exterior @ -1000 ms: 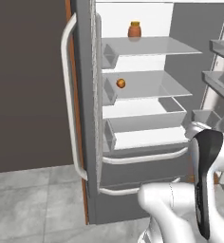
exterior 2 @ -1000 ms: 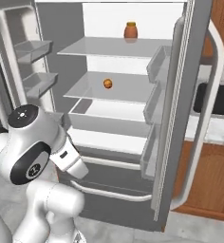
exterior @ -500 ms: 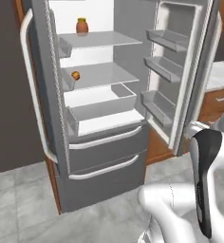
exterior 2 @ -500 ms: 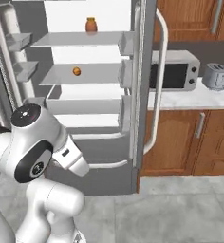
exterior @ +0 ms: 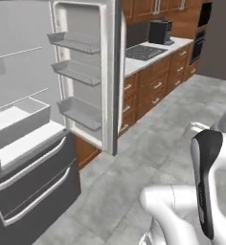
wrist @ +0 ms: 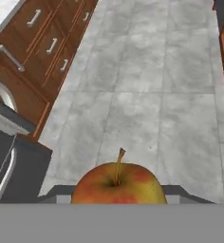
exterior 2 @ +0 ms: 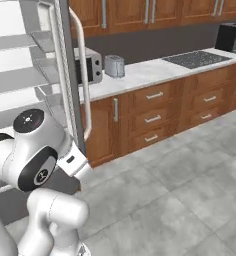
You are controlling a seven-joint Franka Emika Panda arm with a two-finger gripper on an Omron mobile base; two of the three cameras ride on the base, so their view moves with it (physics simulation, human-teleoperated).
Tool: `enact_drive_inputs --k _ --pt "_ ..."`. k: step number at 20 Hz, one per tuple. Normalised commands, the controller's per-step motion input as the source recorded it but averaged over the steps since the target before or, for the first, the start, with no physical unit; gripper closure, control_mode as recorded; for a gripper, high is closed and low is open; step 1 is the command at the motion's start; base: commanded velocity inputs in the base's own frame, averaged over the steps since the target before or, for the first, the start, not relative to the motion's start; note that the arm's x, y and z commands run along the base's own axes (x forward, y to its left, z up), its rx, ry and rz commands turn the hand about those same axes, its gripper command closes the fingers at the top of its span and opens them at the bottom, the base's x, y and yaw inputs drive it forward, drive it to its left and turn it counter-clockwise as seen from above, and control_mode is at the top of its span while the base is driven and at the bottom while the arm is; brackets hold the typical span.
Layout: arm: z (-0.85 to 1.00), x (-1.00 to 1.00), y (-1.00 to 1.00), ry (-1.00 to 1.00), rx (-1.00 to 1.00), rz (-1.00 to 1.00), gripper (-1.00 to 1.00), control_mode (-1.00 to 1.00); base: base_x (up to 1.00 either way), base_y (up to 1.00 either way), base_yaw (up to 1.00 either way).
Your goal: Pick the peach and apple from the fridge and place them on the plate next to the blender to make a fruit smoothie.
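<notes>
Since the apple (wrist: 117, 185) has to travel to the plate, the pincer (wrist: 117, 201) is pinching it snugly, stem up. Beyond it is grey floor (wrist: 147, 95); off to one side, the open fridge (exterior: 86, 72) and wooden cabinets (wrist: 38, 52).

The apple (wrist: 117, 184) was yellow with reddish patches and a thin brown stem pointing up; it sat low in the hand view, above a grey tiled floor. The fridge (exterior: 48, 124) stood open: a grey metal door with white inside and three grey bins, white interior, dark lower drawers with pale handles.
</notes>
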Motion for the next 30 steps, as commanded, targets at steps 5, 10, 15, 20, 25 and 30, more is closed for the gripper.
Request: enact_drive_inputs --k 5,10,15,20,25,30 --pt "0.00 0.00 0.00 0.00 0.00 0.00 1.00 1.00 0.00 -0.08 -0.92" --pt "0.00 0.00 0.00 0.00 0.00 0.00 1.00 1.00 0.01 -0.02 -0.86" --pt "0.00 0.00 0.00 0.00 0.00 0.00 1.00 1.00 0.10 -0.02 -0.76" --pt "0.00 0.00 0.00 0.00 0.00 0.00 1.00 1.00 0.17 0.00 -0.70" --pt "0.00 0.00 0.00 0.00 0.00 0.00 1.00 1.00 0.38 0.00 -0.63" --pt "0.00 0.00 0.00 0.00 0.00 0.00 1.00 1.00 0.48 0.82 -0.53"
